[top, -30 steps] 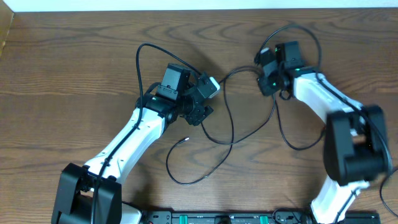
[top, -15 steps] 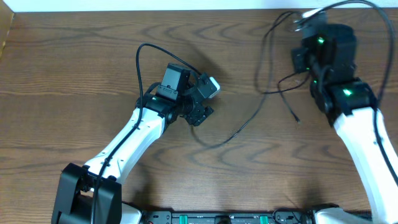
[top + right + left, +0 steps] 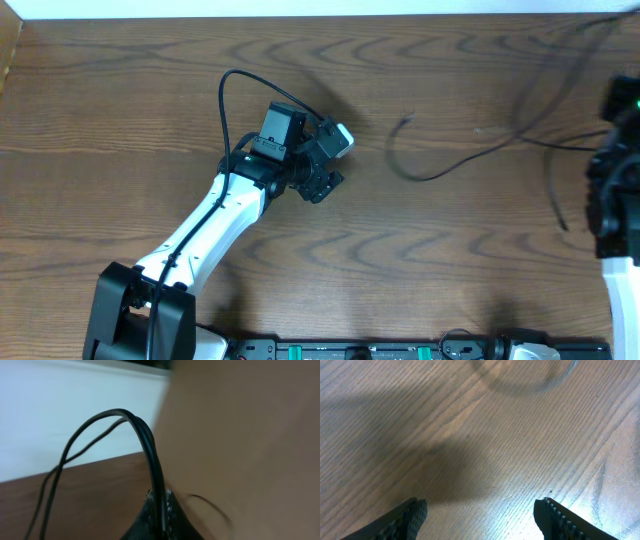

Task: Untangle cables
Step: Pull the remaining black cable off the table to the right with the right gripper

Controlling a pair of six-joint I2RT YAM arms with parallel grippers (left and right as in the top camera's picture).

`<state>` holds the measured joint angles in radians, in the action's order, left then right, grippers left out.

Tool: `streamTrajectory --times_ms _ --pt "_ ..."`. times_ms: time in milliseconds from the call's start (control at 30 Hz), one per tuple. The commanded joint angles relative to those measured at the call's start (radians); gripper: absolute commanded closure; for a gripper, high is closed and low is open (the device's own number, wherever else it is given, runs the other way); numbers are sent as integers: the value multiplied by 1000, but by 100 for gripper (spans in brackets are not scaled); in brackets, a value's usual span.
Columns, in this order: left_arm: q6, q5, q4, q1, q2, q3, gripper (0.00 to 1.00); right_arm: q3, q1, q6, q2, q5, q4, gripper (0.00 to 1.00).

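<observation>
The cables (image 3: 440, 175) are thin black cords trailing from a loose plug end near the table's middle up toward the far right corner. In the right wrist view two black cable strands (image 3: 150, 445) arch out of my right gripper (image 3: 159, 505), which is shut on them and lifted well above the table. My left gripper (image 3: 338, 160) stays left of the cables, open and holding nothing. In the left wrist view its fingertips (image 3: 415, 512) stand wide apart over bare wood, with a blurred cable loop (image 3: 520, 386) lying ahead of them. No white cord shows.
The wooden table (image 3: 150, 150) fills the view. My left arm's own thicker black cable (image 3: 224, 100) loops behind its wrist. My right arm (image 3: 612, 190) sits at the right edge, partly out of frame. A white wall (image 3: 60, 400) lies beyond the table's far edge.
My right arm swung up and to the right, dragging the cables away from the left gripper and off the table's middle. The left arm stayed put, its jaws slightly wider.
</observation>
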<state>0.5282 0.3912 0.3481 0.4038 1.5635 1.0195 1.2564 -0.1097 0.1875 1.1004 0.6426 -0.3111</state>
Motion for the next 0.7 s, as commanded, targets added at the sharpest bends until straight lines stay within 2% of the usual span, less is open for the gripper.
streamTrajectory --times_ms 0,400,667 --pt "9 16 2 2 11 -1 26 13 -105 -41 -34 58 24 99" --pt "9 16 5 2 11 -1 26 13 -516 -170 7 61 151 99" --pt "9 16 17 2 11 -1 25 13 -800 -293 128 27 166 99"
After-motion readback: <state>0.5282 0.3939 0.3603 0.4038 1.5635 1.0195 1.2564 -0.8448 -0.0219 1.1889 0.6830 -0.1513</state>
